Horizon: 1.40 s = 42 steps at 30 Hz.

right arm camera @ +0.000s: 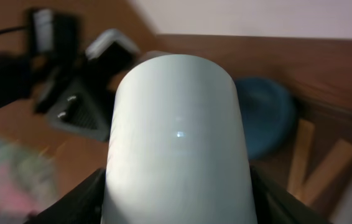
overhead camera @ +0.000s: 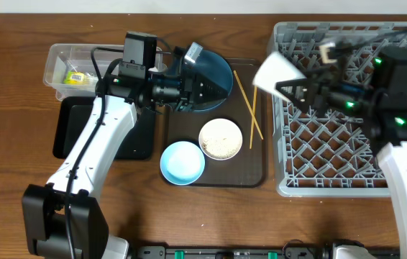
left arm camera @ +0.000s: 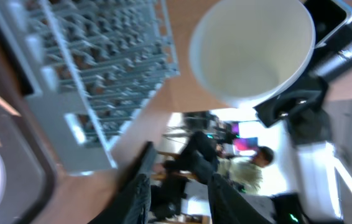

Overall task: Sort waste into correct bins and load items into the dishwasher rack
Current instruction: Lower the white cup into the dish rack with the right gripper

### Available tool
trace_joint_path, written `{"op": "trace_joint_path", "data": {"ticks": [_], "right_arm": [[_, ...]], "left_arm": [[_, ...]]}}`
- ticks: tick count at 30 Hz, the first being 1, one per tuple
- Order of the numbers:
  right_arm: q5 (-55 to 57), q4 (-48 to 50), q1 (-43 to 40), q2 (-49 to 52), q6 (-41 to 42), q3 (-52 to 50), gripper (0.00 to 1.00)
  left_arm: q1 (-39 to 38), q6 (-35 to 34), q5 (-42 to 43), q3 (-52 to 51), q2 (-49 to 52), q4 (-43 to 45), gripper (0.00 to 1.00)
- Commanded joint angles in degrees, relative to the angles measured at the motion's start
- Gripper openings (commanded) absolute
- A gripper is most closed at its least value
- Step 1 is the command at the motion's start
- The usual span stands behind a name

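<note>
Overhead, left to right:
- The clear plastic rectangular tub (overhead camera: 51, 68) is top left, with the small yellow-green printed wrapper (overhead camera: 76, 75) inside it.
- The shallow black rectangular tray (overhead camera: 67, 140) lies just in front of the tub, partly under the left arm.
- The left gripper (overhead camera: 202, 88) sits over the large dark blue plate-bowl (overhead camera: 221, 72), which is at the back of the dark brown serving tray (overhead camera: 250, 164).
- On the same tray, the small light blue bowl (overhead camera: 183, 162) is front left. The white bowl (overhead camera: 221, 126) is just beside it, holding whitish rice-like crumbs (overhead camera: 221, 142).
- The two thin wooden chopsticks (overhead camera: 248, 108) lie along the tray's right side and cross near the front end.
- The right gripper (overhead camera: 295, 88) is clenched on the small white cup (overhead camera: 275, 70). The cup is tipped on its side over the left edge of the large square grey plastic crate (overhead camera: 333, 151).

Left wrist view only:
- The left gripper's tips are visible from above. Here its dark fingers (left arm camera: 137, 193) stand apart with only blurred background between them, so it is released.
- The cup (left arm camera: 250, 50) shows its open mouth, held clear of the table, with the crate (left arm camera: 101, 62) to its left.

Right wrist view only:
- The cup's outer wall (right arm camera: 176, 137) fills the frame, with dark fingers (right arm camera: 79, 202) on either side of it.
- The plate-bowl (right arm camera: 266, 118) and chopsticks (right arm camera: 319, 162) are blurred behind it.
</note>
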Motion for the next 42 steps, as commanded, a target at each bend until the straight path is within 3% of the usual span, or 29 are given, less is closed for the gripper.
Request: {"op": "trace_joint_path", "data": {"ticks": [1, 9, 18, 42], "right_arm": [[14.9, -5.4, -1.7, -4.5, 3.8, 0.7, 0.46], [37.9, -32.4, -1.6, -4.9, 3.7, 10.6, 0.41], [42.8, -48.5, -1.5, 0.1, 2.9, 14.1, 0.40], [47.7, -49.1, 5.2, 21.7, 2.0, 14.0, 0.45]], "left_arm": [[-0.1, 4.3, -10.7, 1.4, -0.7, -0.4, 0.35], [-0.1, 7.9, -32.4, 1.4, -0.7, -5.7, 0.35], [-0.1, 8.3, -44.1, 1.4, -0.7, -11.0, 0.36], [-0.1, 10.8, -45.9, 1.4, -0.7, -12.7, 0.36]]}}
